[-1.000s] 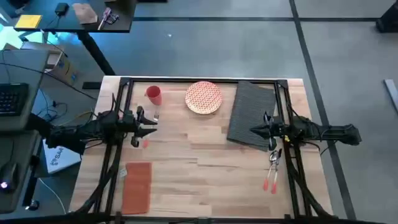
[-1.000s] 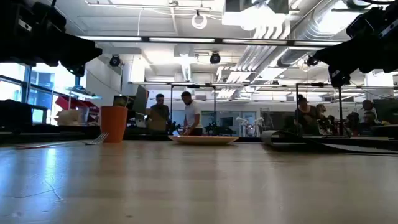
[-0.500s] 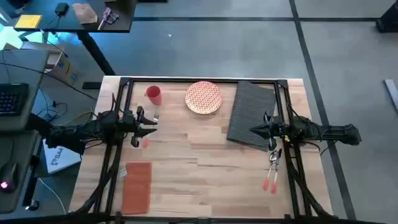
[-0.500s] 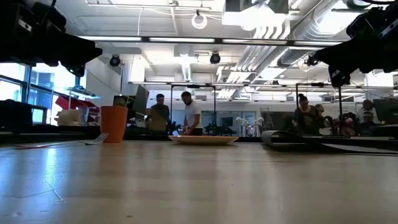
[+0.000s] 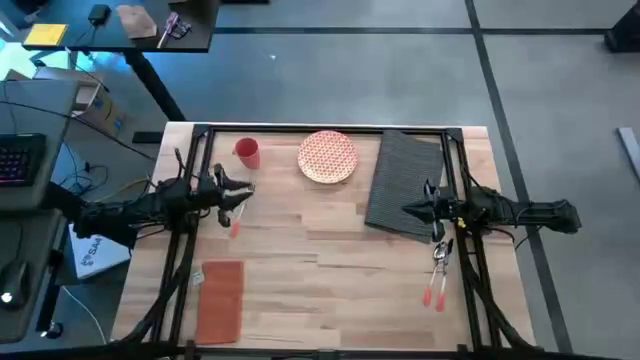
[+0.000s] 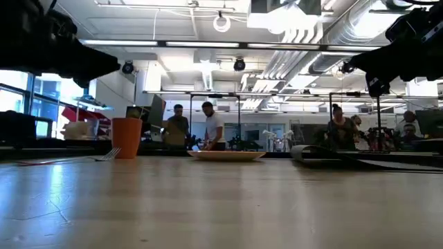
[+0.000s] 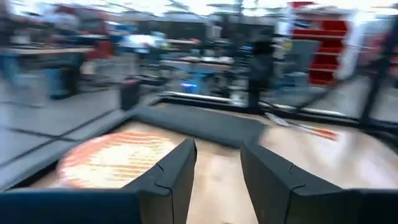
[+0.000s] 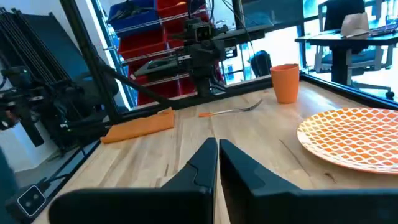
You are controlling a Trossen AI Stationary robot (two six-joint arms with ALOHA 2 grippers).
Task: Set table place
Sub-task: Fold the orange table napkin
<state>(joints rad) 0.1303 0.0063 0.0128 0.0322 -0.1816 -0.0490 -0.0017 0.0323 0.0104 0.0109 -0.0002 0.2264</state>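
Placemat [image 5: 406, 184]: dark grey, ribbed, rectangular. It lies flat on the table [image 5: 320, 262] at the far right part of the top, slightly skewed, long side running front to back. Its near right corner sits under the tip of the right gripper [image 5: 409, 211], whose fingers point toward the table's middle. In the low view the placemat [image 6: 360, 158] shows as a thin dark band with a raised roll at its left end.

Right gripper, wrist view [image 8: 217, 149]: the two dark fingers are pressed together, nothing between them. Whether they touch the mat cannot be told.

Plate [image 5: 327, 156]: round, orange-and-white lattice pattern, just beside the placemat's left edge, at the far centre of the table. Also seen in the right wrist view [image 8: 354, 135].

Cup [image 5: 247, 152]: orange-red, upright, left of the plate, near the far edge.

Fork [image 8: 231, 110]: orange handle, lying on the wood near the cup.

Left gripper [image 5: 245, 190]: held above the table on the left side, near the cup, well apart from the placemat. In its wrist view [image 7: 217, 163] the fingers are spread with a clear gap, holding nothing, aimed across the table toward the placemat [image 7: 199, 124].

Napkin [image 5: 220, 299]: rust-orange cloth, flat at the near left of the table.

Utensils [image 5: 436, 272]: orange handles, lying at the near right, just in front of the right gripper.

Background: people [image 6: 214, 126] in the room beyond the table.
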